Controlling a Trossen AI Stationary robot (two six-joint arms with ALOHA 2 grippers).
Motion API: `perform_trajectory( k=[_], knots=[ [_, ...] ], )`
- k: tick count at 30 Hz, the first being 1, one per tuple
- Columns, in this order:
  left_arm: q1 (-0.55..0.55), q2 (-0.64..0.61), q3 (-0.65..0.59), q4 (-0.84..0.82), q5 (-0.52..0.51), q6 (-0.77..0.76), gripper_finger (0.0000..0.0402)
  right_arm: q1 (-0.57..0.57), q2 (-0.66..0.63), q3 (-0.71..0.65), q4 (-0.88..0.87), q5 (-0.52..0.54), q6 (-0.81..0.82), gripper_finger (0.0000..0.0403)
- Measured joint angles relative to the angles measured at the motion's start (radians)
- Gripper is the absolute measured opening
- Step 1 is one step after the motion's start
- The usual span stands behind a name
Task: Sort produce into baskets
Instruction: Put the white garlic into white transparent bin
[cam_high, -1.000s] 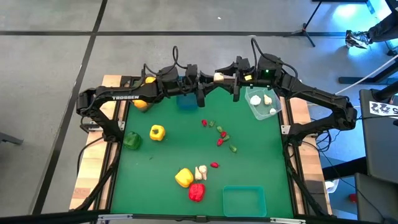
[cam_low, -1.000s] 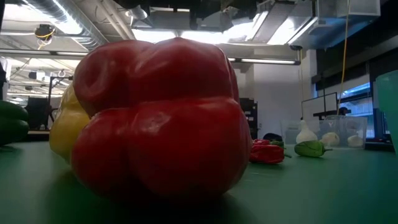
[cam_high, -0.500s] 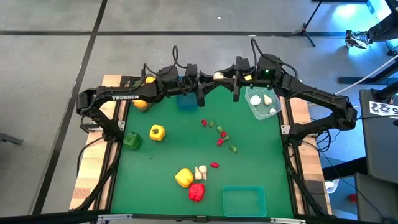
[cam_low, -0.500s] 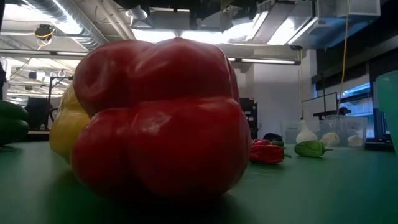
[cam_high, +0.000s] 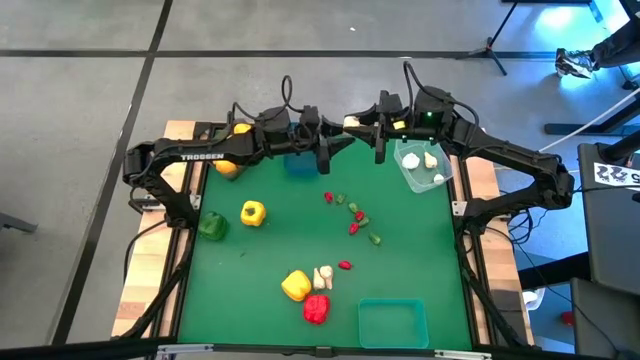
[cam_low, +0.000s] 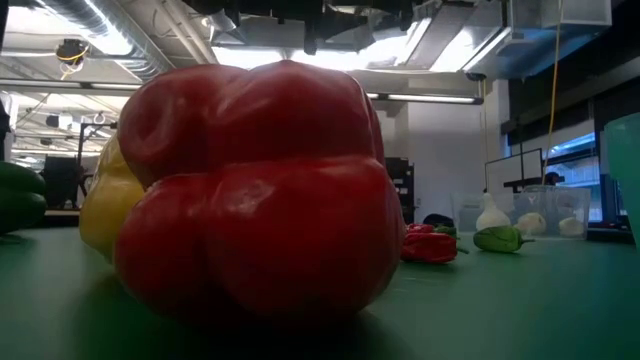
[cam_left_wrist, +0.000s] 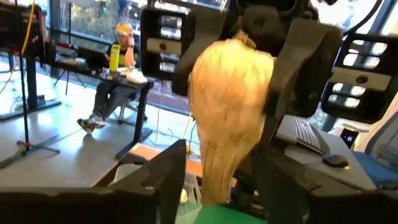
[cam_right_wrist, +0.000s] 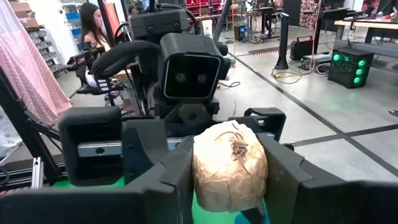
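Note:
A white garlic piece (cam_high: 350, 122) hangs in the air over the table's far edge, between my two grippers, which face each other. My right gripper (cam_right_wrist: 227, 186) is shut on it and also shows in the high view (cam_high: 362, 125). My left gripper (cam_left_wrist: 224, 186) is open. Its fingers stand on either side of the garlic's narrow end (cam_left_wrist: 214, 180); whether they touch it I cannot tell. The left gripper also shows in the high view (cam_high: 336, 135). Peppers, more garlic and small red and green bits lie on the green mat. My right gripper pinches the garlic's round bulb (cam_right_wrist: 211, 180) between its two fingers (cam_right_wrist: 171, 180), which come level from the table's right side. The root end (cam_right_wrist: 236, 146) faces back toward the wrist. The garlic is lifted clear of the table.
A blue bin (cam_high: 298, 162) sits under my left arm. A clear bin (cam_high: 425, 170) with garlic pieces is at the far right and a teal bin (cam_high: 392, 322) at the near edge. Yellow (cam_high: 253, 212), green (cam_high: 211, 226), yellow (cam_high: 295, 286) and red (cam_high: 315, 308) peppers and small bits (cam_high: 352, 215) lie on the mat.
My left gripper has stayed in about the same place, beside the garlic held by my right gripper. The garlic stays lifted in the same place.

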Motion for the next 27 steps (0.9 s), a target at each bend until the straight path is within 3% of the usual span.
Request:
perform_trajectory(
  k=[7, 14, 22, 27],
  knots=[
    [0.0, 0.0, 0.0, -0.06, 0.0, -0.038, 0.0258, 0.0, 0.0, 0.0, -0.001, 0.029, 0.0, 0.0133],
    [0.015, 0.0, 0.0, -0.238, 0.0, -0.025, 0.0278, -0.077, -0.046, 0.0, -0.088, 0.173, -0.006, 0.0134],
    [0.027, 0.0, 0.0, -0.373, -0.065, -0.117, 0.0278, -0.234, -0.093, 0.0, -0.504, 0.552, 0.077, 0.0134],
    [0.027, 0.0, 0.0, -0.43, -0.113, -0.163, 0.0278, -0.301, -0.058, -0.01, -0.739, 0.69, 0.168, 0.0134]
  ],
)
